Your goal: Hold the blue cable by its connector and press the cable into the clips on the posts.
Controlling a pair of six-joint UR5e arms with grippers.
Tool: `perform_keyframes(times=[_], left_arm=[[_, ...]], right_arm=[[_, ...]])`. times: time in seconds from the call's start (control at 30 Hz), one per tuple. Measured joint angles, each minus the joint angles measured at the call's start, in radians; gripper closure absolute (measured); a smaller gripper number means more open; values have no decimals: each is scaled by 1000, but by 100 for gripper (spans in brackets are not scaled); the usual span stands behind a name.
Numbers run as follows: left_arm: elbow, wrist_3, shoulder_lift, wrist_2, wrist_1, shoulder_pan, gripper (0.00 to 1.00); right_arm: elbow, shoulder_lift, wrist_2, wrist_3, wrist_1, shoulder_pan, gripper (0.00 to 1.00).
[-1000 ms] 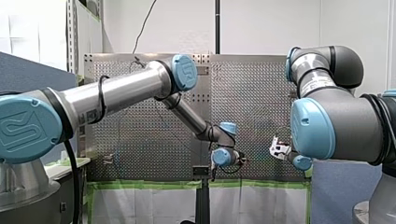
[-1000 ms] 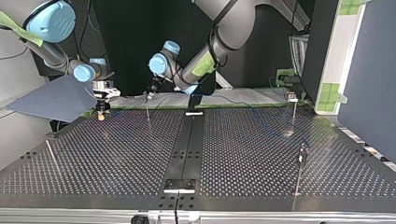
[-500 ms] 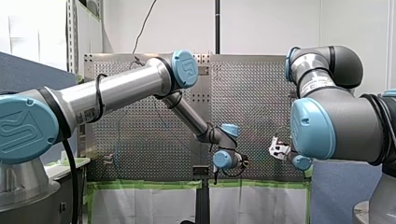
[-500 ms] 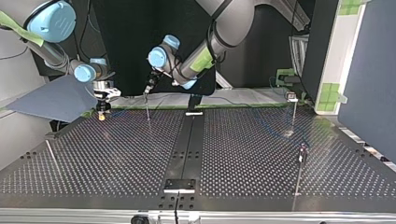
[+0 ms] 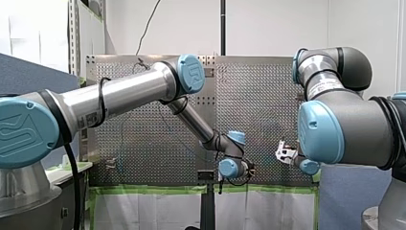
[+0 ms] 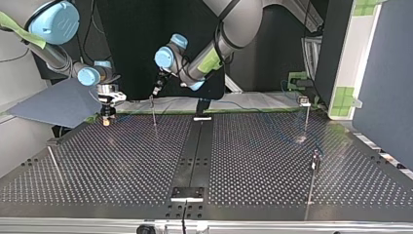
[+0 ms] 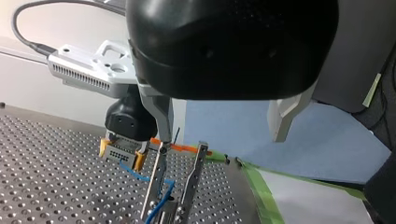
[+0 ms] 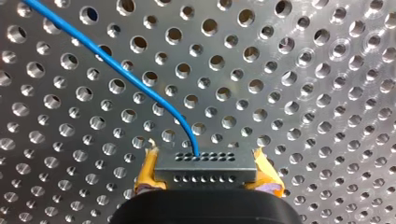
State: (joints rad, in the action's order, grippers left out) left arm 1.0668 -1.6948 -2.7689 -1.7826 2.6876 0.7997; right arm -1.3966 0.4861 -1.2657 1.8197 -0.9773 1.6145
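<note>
Right wrist view: right pincer (image 8: pixel 206 181) clamps the stiff connector (image 8: pixel 205 165), likely the best hold on the limp blue cable (image 8: pixel 116 71).

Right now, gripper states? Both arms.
Left gripper: open, fingers wide apart, nothing held.
Right gripper: closed on the connector of the blue cable.

Slim posts (image 6: pixel 316 157) on perforated table (image 6: pixel 122 165)
</note>
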Motion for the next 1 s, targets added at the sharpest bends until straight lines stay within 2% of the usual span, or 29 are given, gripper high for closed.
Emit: perform_keyframes(times=[1.0], left_arm=[[-1, 29, 0, -36, 6, -2, 0]], right_arm=[[0, 0, 3, 0, 6, 3, 100]])
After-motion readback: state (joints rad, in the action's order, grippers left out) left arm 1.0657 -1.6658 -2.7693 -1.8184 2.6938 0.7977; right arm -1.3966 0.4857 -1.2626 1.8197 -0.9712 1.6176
